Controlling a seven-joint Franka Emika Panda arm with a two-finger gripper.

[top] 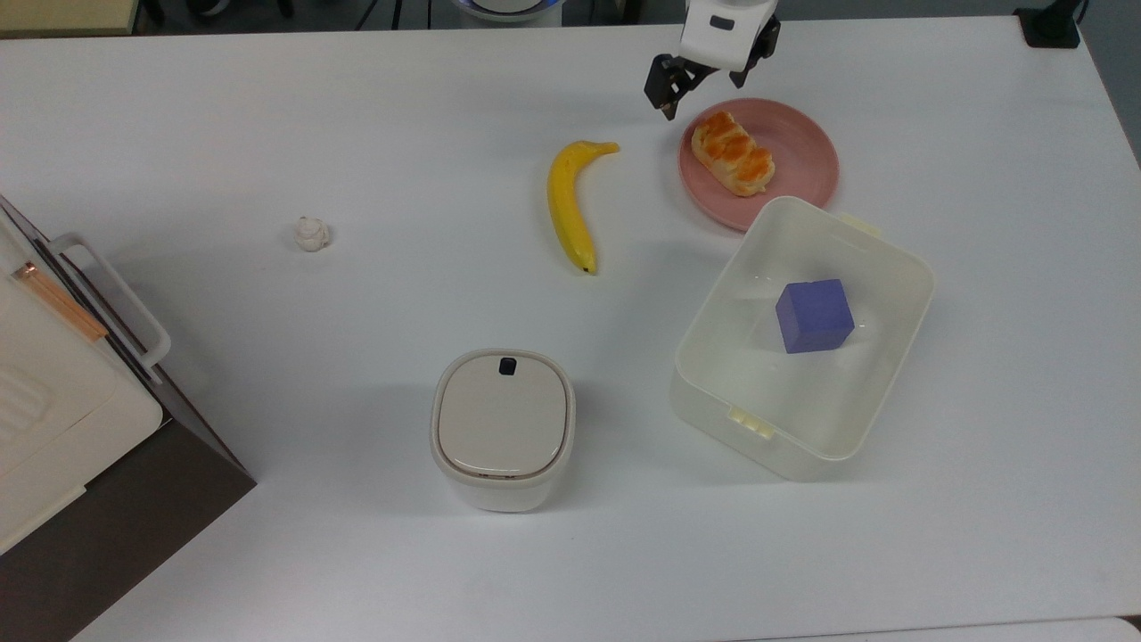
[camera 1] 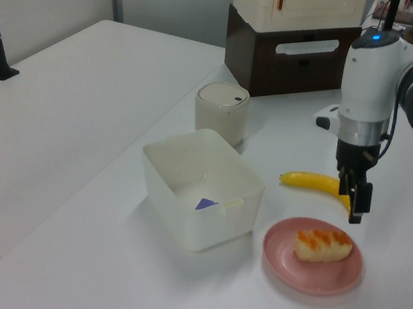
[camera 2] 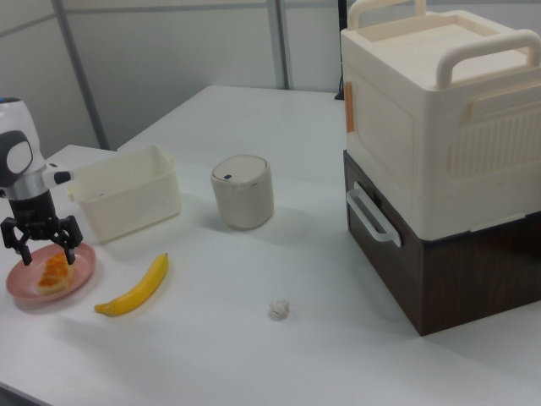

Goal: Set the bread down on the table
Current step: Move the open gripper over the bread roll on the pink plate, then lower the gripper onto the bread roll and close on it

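Pink plate (top: 802,143) may skid across the surface (top: 357,134) if the empty, spread pincer (top: 701,82), above the bread's (top: 733,153) far-left end, descends off-centre.

bright, even overhead light with a cool bluish cast. the white table (top: 267,553) looks nearly washed out. soft, faint shadows pool beside the lidded bin (top: 502,430) and the clear tub (top: 878,397). mild sheen on the tub walls. focus slightly soft throughout.

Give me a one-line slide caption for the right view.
Open claw hovers above the bread on the pink plate, banana alongside on the white table.
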